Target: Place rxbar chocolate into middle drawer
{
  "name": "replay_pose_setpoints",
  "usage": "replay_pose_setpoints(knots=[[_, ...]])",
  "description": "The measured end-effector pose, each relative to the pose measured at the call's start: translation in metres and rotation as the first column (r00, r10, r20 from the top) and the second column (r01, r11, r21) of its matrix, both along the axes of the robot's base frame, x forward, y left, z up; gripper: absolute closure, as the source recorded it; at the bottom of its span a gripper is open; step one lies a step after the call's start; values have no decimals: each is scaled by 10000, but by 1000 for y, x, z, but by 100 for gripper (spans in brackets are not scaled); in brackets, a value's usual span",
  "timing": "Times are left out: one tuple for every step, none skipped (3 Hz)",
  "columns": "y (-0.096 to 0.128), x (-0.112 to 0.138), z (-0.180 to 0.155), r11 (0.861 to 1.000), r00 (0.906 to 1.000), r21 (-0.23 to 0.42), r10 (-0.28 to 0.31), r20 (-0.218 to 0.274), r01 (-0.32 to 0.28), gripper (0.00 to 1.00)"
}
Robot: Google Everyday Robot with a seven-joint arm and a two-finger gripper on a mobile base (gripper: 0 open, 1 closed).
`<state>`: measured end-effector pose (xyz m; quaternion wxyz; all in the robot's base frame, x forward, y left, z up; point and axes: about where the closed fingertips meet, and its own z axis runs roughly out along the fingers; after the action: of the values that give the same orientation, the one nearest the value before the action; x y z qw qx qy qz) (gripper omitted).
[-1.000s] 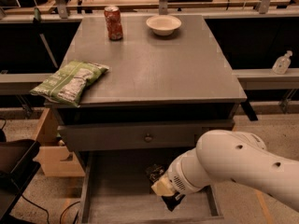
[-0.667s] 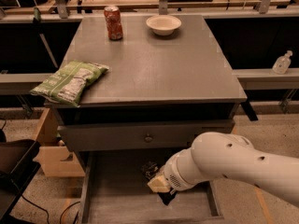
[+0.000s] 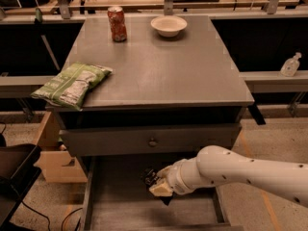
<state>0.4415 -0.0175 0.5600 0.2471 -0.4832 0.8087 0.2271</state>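
Note:
The middle drawer (image 3: 115, 207) is pulled open below the grey cabinet, its bare floor showing. My white arm reaches in from the right, and the gripper (image 3: 152, 179) is low inside the drawer, near its middle and pointing left. A small dark piece, which seems to be the rxbar chocolate (image 3: 166, 200), shows just under the gripper's pale housing. Most of it is hidden by the arm. It is held in the gripper.
On the cabinet top (image 3: 192, 76) lie a green chip bag (image 3: 72, 84) at the front left, a red soda can (image 3: 117, 24) and a white bowl (image 3: 168, 25) at the back. The shut top drawer front has a round knob (image 3: 152, 142). A cardboard box (image 3: 53, 153) stands at left.
My arm and gripper have moved to the left, deeper over the drawer floor. The dark piece under the gripper moved with them. Nothing on the cabinet top moved.

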Motion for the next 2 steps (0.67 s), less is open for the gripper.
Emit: replay_pose_setpoints(knots=[[4,8,-32,9977,9975,-35,683,196,-683,100],[5,6,-32,9977,9976,-14,674,146,-674,81]])
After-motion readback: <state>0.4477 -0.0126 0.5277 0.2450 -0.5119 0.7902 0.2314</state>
